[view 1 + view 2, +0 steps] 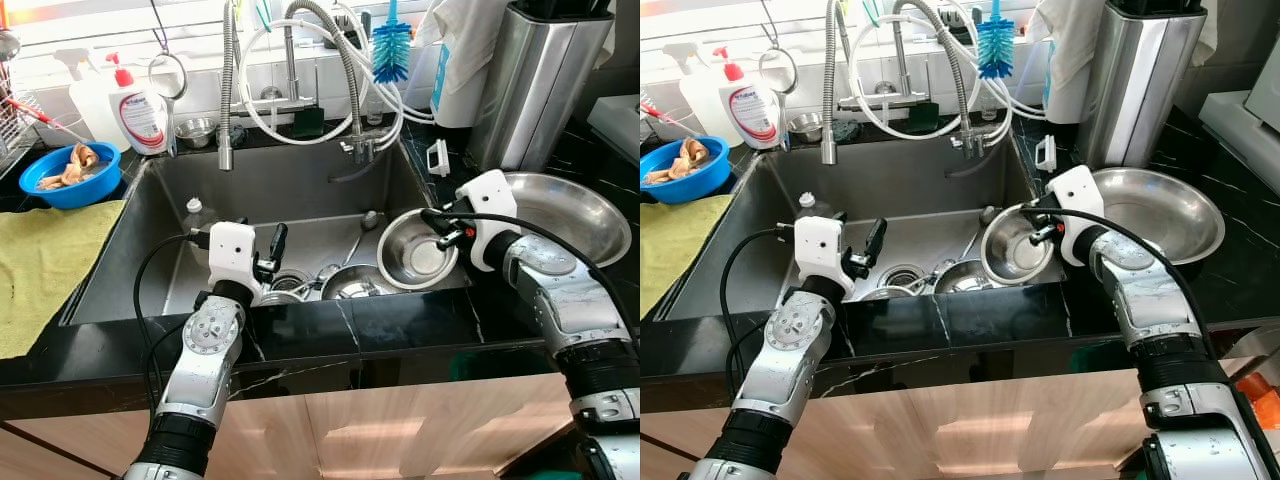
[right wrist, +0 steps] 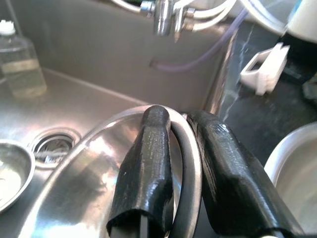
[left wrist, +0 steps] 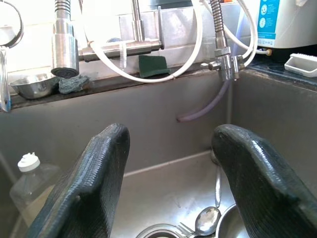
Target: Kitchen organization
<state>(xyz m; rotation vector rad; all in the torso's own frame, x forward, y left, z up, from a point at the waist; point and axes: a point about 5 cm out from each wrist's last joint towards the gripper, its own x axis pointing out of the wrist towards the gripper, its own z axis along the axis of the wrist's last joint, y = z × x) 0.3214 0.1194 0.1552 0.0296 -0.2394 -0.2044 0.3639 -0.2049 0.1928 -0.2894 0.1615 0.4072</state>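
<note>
My right gripper [image 1: 432,222] is shut on the rim of a steel bowl [image 1: 415,250], holding it tilted over the right side of the sink [image 1: 300,190]. In the right wrist view the two fingers [image 2: 148,163] pinch the bowl's rim [image 2: 89,168] between them. My left gripper [image 1: 272,255] hangs open over the front of the sink, its fingers [image 3: 99,173] spread with nothing between them. Below it lie a smaller steel bowl [image 1: 350,283] and spoons [image 3: 205,220] near the drain. A large steel basin [image 1: 570,215] rests on the black counter at the right.
A plastic bottle [image 1: 193,210] stands in the sink's left corner. The faucet hose and spray head [image 1: 226,90] hang over the back. A blue bowl [image 1: 68,175] and yellow towel [image 1: 45,260] are at the left, a steel bin [image 1: 540,80] at the back right.
</note>
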